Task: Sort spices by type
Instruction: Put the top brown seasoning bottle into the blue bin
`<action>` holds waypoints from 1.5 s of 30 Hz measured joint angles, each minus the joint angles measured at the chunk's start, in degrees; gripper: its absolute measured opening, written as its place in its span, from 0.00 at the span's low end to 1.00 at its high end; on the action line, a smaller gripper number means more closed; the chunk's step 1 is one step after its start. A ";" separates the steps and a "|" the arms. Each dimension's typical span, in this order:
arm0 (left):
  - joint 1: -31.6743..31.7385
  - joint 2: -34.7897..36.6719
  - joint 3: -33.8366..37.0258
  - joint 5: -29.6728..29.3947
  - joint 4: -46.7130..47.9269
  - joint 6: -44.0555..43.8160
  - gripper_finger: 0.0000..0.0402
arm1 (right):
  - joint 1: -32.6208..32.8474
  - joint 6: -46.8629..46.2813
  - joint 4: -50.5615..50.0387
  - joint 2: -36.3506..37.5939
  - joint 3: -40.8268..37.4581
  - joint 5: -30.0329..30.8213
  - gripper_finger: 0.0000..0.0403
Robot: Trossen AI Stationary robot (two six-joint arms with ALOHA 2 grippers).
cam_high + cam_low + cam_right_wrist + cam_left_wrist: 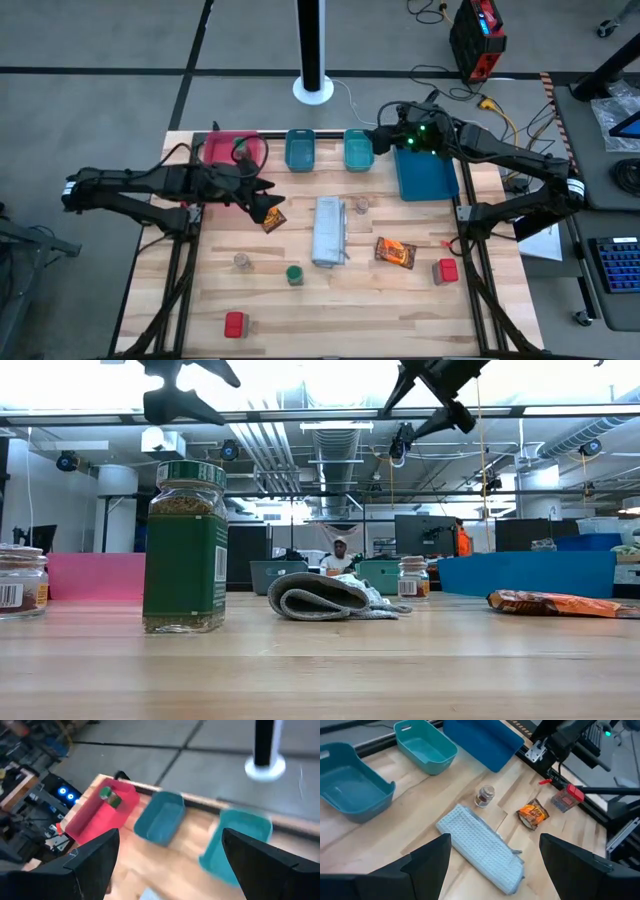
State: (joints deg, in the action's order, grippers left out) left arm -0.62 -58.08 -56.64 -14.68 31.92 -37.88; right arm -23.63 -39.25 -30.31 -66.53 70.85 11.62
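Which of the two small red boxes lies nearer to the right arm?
The red box at the table's right edge, beside the orange-red packet. The other red box lies alone at the front left, far from the right arm.

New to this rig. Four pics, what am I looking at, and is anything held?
Two dark robot arms work at a wooden table. One camera looks straight down, one sits at table height, and one rides each wrist. The left gripper hovers open beside the pink tray; the right gripper hovers open over the teal trays. Neither holds anything. Scattered around a folded grey-white cloth lie a green-lidded jar, pale-lidded jars, red boxes and orange-red packets.
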 joint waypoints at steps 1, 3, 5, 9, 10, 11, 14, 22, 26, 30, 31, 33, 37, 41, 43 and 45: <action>0.26 0.01 0.00 0.00 -0.01 1.16 0.72 | 0.04 -2.17 -1.43 -0.04 -0.01 -0.97 0.85; 0.78 0.16 0.00 0.01 0.00 3.07 0.72 | 0.06 -4.83 -3.67 -0.04 -0.04 -3.99 0.85; 1.24 0.64 0.00 0.04 0.02 4.62 0.72 | 0.35 -6.57 -4.95 -0.04 -0.06 -8.47 0.85; 1.25 1.98 0.00 0.09 0.73 5.22 0.72 | 3.02 -10.73 -7.10 -0.04 -0.05 -14.95 0.85; 1.26 2.30 0.00 0.18 0.83 5.22 0.72 | 3.98 -12.06 -8.20 -0.06 0.07 -15.77 0.85; 1.26 2.61 0.01 0.18 0.93 5.24 0.72 | 5.00 -13.37 -9.29 -0.21 0.28 -16.38 0.85; 1.85 3.05 0.00 0.11 1.05 7.07 0.72 | 8.26 -16.75 -12.75 -0.84 1.51 -16.52 0.85; 3.93 2.11 0.02 0.00 0.63 15.25 0.72 | 15.35 -22.78 -22.65 -7.21 5.68 -13.05 0.85; 3.89 1.48 0.02 0.01 0.50 16.45 0.72 | 16.99 -26.16 -29.27 -14.08 9.28 -13.17 0.84; 4.02 1.14 0.02 -0.01 0.36 17.39 0.72 | 16.92 -26.08 -35.30 -21.31 12.98 -13.08 0.82; 4.02 1.14 0.02 -0.47 0.17 18.20 0.72 | 16.73 -25.47 -35.75 -22.95 13.47 -13.10 0.81; 4.00 1.20 0.02 -2.28 0.07 19.67 0.72 | 16.24 -23.60 -35.53 -25.75 13.83 -13.12 0.80; 4.02 1.44 0.02 -5.46 0.11 20.96 0.72 | 15.27 -20.79 -35.27 -30.56 13.84 -13.10 0.75; 4.02 1.81 0.02 -5.71 0.76 19.97 0.72 | 14.01 -19.09 -34.85 -33.88 13.81 -13.89 0.70; 4.02 2.75 -0.12 -5.70 2.22 18.31 0.72 | 13.22 -18.59 -34.33 -34.63 13.81 -15.12 0.69; 4.02 3.68 -1.23 -5.79 4.22 17.90 0.72 | 12.37 -18.59 -33.61 -35.24 13.81 -15.07 0.69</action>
State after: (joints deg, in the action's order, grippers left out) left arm 3.40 -54.41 -57.87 -20.47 36.15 -19.99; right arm -11.26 -57.84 -63.92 -101.77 84.66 -3.45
